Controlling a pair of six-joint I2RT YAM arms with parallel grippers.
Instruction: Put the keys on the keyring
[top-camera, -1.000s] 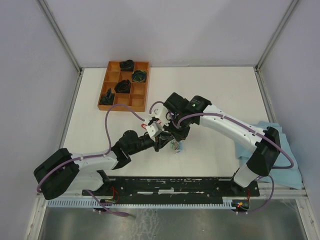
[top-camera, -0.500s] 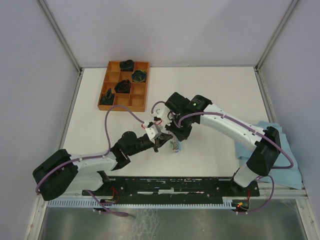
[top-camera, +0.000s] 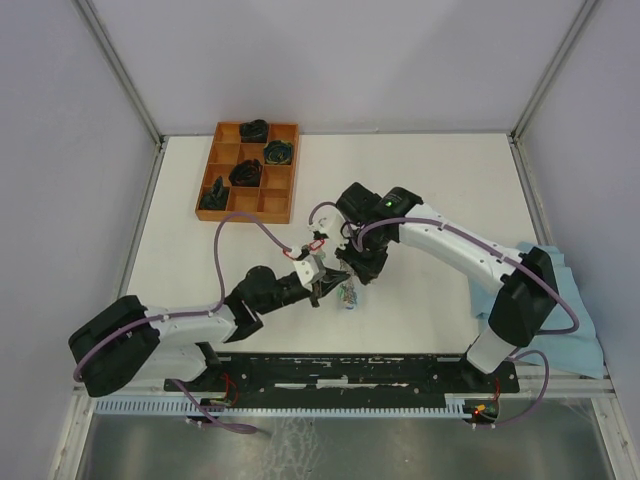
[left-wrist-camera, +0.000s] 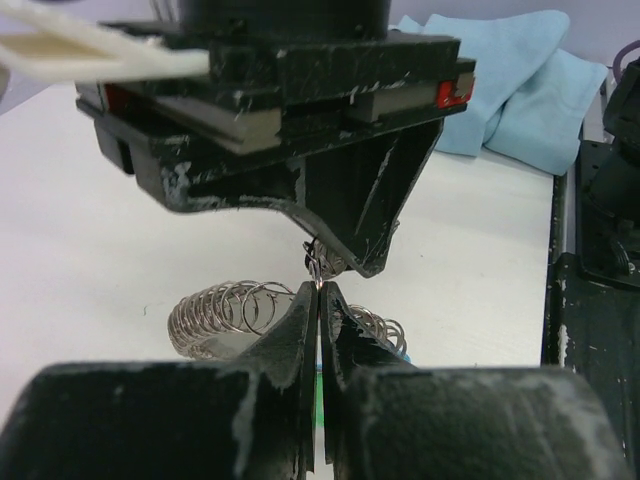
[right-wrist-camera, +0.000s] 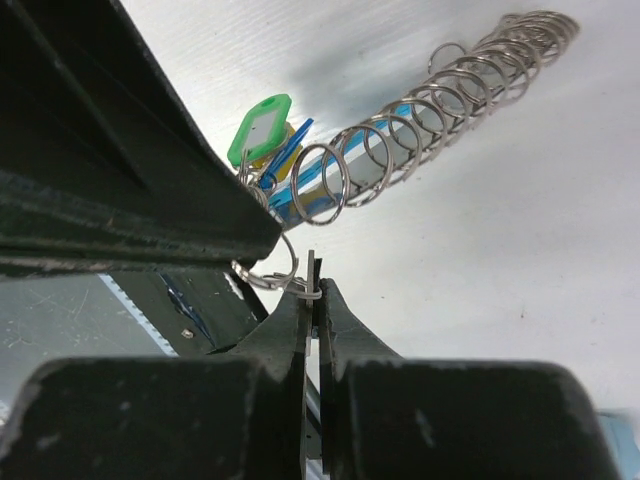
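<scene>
The keyring (right-wrist-camera: 440, 110) is a coil of silver rings with a light-blue sleeve (right-wrist-camera: 310, 195), hanging just above the table between both grippers. It also shows in the top view (top-camera: 348, 294) and the left wrist view (left-wrist-camera: 215, 315). A green tag (right-wrist-camera: 260, 125) hangs at its near end. My right gripper (right-wrist-camera: 313, 292) is shut on a thin flat silver key (right-wrist-camera: 312, 268) with a small ring through it. My left gripper (left-wrist-camera: 320, 292) is shut on a thin loop of the keyring, tip to tip with the right gripper (top-camera: 352, 274). Other keys are hidden.
A wooden compartment tray (top-camera: 290, 170) with dark objects stands at the back left. A light-blue cloth (top-camera: 585, 330) lies at the right edge, also in the left wrist view (left-wrist-camera: 510, 90). Purple cables arc over both arms.
The left gripper closed; the right gripper stayed closed and shifted slightly to the right. The keyring bundle hangs a little lower.
</scene>
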